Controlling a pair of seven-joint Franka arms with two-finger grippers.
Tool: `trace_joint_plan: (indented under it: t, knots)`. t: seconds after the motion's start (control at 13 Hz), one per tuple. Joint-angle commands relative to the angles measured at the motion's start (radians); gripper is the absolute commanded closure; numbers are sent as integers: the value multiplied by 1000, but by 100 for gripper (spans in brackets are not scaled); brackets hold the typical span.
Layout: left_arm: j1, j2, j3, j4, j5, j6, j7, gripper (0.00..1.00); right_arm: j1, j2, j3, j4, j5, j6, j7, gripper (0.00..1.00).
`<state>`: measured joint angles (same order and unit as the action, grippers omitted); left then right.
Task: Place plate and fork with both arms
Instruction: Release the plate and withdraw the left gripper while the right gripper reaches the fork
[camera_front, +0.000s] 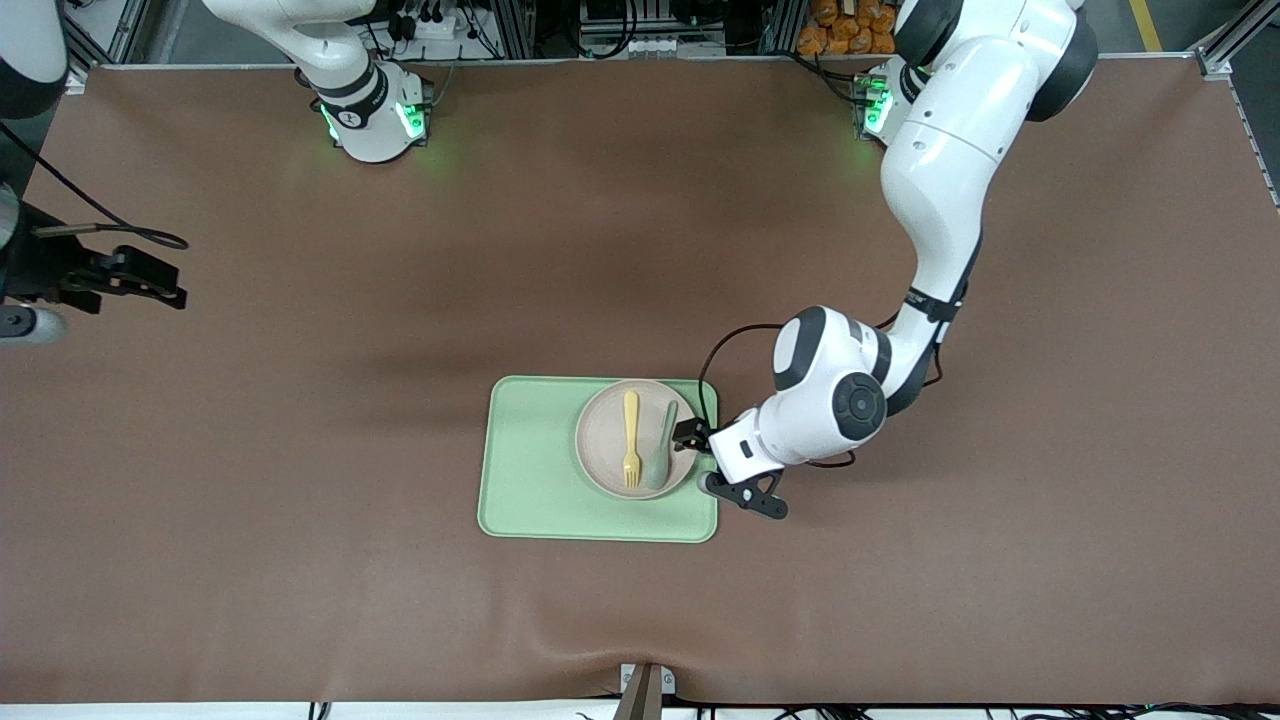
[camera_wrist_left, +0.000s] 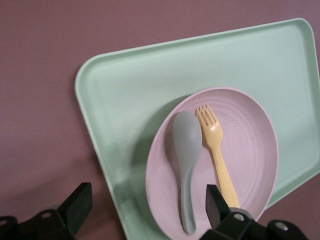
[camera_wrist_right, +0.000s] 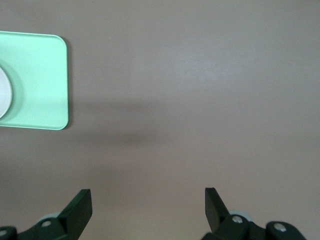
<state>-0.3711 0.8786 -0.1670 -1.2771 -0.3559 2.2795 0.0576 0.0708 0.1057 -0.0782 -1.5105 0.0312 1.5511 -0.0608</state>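
Note:
The pale beige-pink plate (camera_front: 605, 440) sits on the light-green tray (camera_front: 530, 470), at the tray's end toward the left arm. The pale-yellow fork (camera_front: 631, 438) lies on the plate beside a grey-green spoon (camera_front: 662, 450). My left gripper (camera_front: 705, 458) is open and empty at the plate's rim. In the left wrist view the gripper (camera_wrist_left: 146, 202) has one finger over the plate (camera_wrist_left: 250, 155) by the spoon's (camera_wrist_left: 187, 150) handle and the other over the table outside the tray (camera_wrist_left: 150, 85); the fork (camera_wrist_left: 217, 150) shows too. My right gripper (camera_front: 165, 280) is open and empty, over bare table at the right arm's end.
Brown cloth (camera_front: 300, 450) covers the table. The right wrist view shows the right gripper (camera_wrist_right: 147, 202) over cloth, with a corner of the tray (camera_wrist_right: 40, 80) and a sliver of the plate (camera_wrist_right: 4, 95) at its edge.

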Motion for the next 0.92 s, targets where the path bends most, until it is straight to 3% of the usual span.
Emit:
trace_joint_plan:
  t: [0.0,0.23,0.54,0.84]
  knots:
    - [46,-82,11,-38,-5,-110,-13,0,16,52,-5,41,50,44,-11,0]
    - [102,-145,12,-39,23,-245,-13,0,44,109,-5,39,129,136,-13,0]
    - [190,-246,12,-56,188,-490,-36,0,115,218,-5,42,194,276,16,0]
    - [305,-412,12,-210,216,-546,-38,0,217,342,-5,85,197,383,188,0]
